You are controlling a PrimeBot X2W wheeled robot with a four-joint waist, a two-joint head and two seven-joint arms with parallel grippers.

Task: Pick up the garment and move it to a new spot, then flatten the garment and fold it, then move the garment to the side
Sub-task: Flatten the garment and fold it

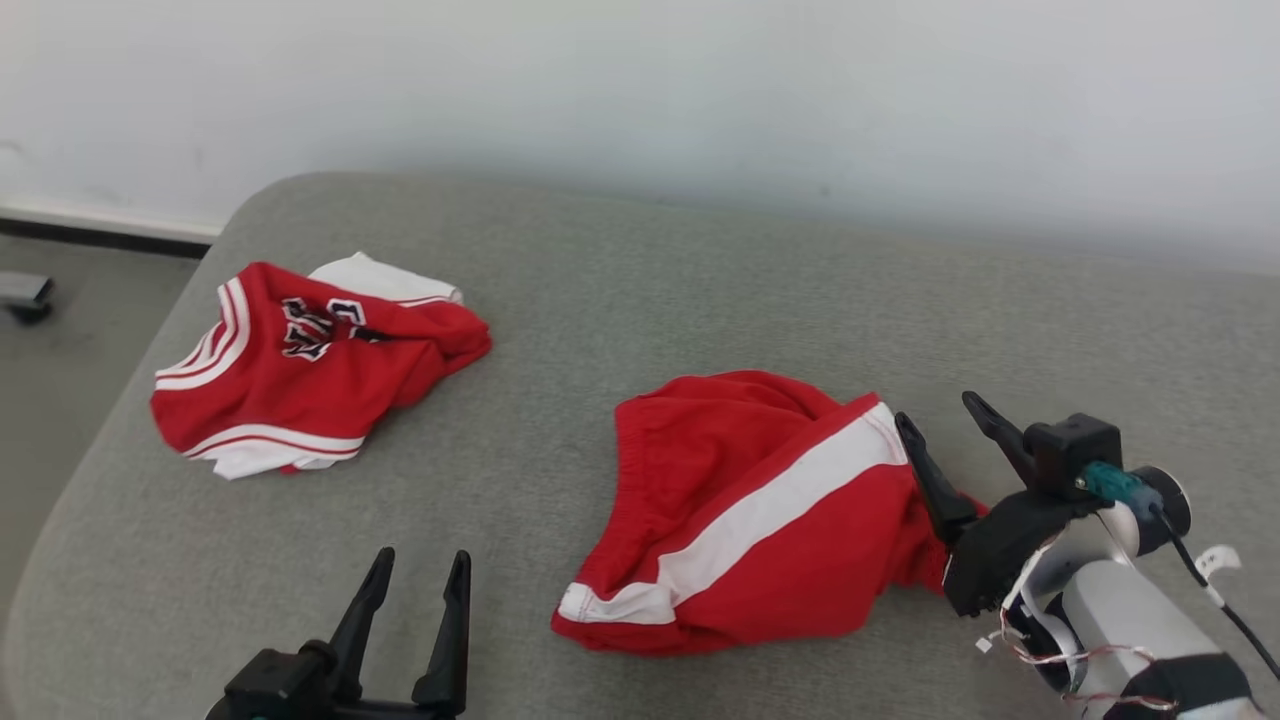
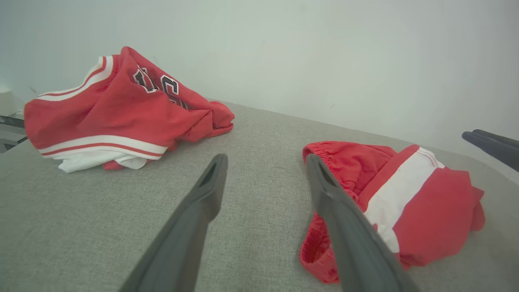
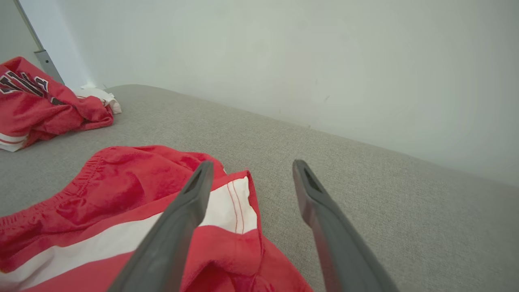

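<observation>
The red shorts with a white side stripe lie crumpled on the grey cushioned surface, right of centre in the head view. A red jersey with white trim is heaped well apart at the far left. The right gripper sits at the shorts' right edge, fingers spread and holding nothing. Its own wrist view adds detail: the right gripper has one finger over the stitched hem of the shorts and the other over bare cushion, though contact cannot be told. The gathered waistband shows there too. The left gripper is raised at the near edge, also parted and empty. From its wrist the left gripper points between jersey and shorts.
</observation>
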